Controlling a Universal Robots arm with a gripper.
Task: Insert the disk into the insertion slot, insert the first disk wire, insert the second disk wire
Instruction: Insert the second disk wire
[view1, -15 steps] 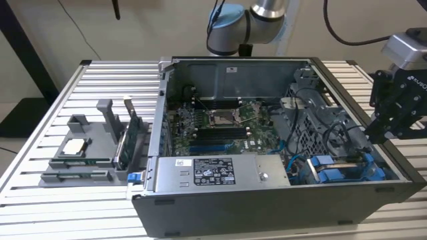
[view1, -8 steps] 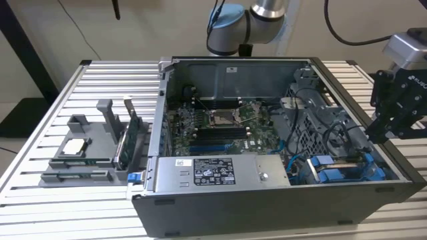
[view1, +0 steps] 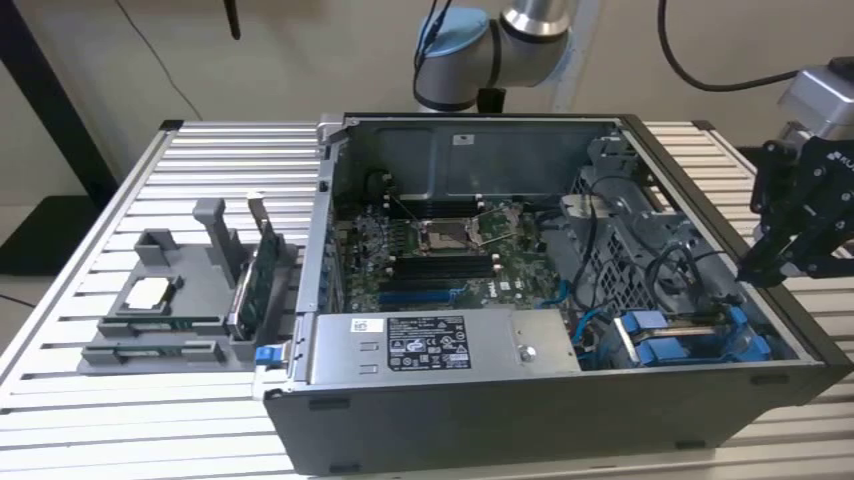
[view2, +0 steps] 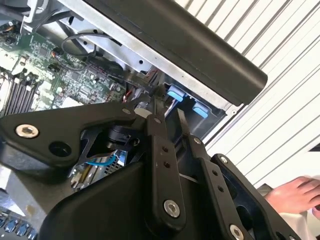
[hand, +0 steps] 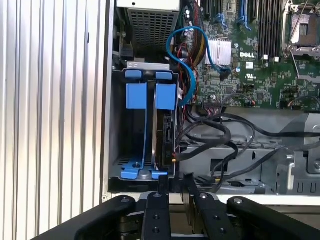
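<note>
Pincer (hand: 175, 183) slightly agape, empty, near the disk (hand: 166, 135) inside the insertion slot (hand: 117, 127)

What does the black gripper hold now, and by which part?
Nothing. The black gripper is empty; a bare gap shows between its fingers.
</note>
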